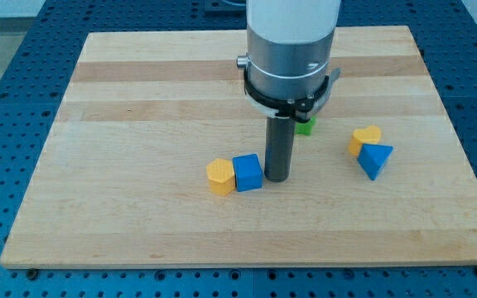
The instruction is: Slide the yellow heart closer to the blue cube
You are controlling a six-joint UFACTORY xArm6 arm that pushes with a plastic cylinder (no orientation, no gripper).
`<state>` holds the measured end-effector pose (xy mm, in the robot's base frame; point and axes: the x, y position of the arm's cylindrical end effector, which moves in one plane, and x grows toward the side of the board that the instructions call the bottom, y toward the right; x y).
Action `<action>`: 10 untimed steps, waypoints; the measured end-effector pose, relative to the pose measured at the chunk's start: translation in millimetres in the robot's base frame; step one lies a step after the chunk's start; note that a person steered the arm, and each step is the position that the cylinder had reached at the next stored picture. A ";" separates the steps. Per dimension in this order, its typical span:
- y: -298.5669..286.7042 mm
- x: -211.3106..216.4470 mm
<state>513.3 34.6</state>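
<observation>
The blue cube [248,173] sits just below the board's middle. A yellow block [219,177], hexagon-like in shape, touches the cube's left side. My tip [277,180] rests on the board right beside the cube's right face, touching it or nearly so. A second yellow block [364,139], which looks like the heart, lies well to the view's right of the tip. It touches a blue triangular block [376,159] just below and to its right.
A green block [305,127] is mostly hidden behind the arm's grey body [291,50], just above the tip. The wooden board [139,99] lies on a blue perforated table [7,66].
</observation>
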 end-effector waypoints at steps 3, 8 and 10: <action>-12.6 8.9; 135.2 36.0; 173.8 4.7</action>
<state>518.0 208.4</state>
